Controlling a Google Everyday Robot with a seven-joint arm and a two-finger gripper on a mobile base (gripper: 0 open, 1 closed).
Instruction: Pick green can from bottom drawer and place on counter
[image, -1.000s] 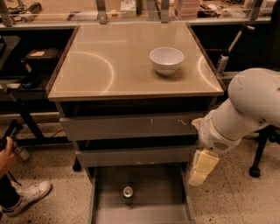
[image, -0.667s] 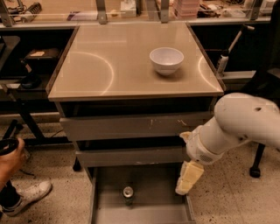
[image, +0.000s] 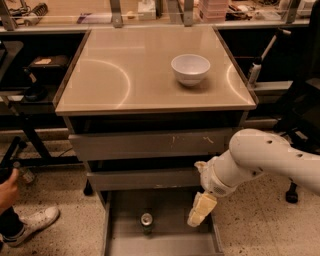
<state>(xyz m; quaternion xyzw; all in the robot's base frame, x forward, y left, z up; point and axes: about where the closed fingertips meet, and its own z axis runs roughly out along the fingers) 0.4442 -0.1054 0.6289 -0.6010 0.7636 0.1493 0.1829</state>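
One bowl (image: 190, 68) on beige counter (image: 125, 75), speckled floor (image: 60, 185), pincer (image: 202, 210) (grip unclear) over bottom drawer (image: 172, 236), near green can (image: 146, 220)

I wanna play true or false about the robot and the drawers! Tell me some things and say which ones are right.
1. The green can stands in the open bottom drawer. True.
2. The white bowl sits in that drawer too. False: it is on the counter.
3. The gripper hangs over the bottom drawer, to the right of the can in the picture. True.
4. The gripper is touching the can. False: there is bare drawer floor between them.
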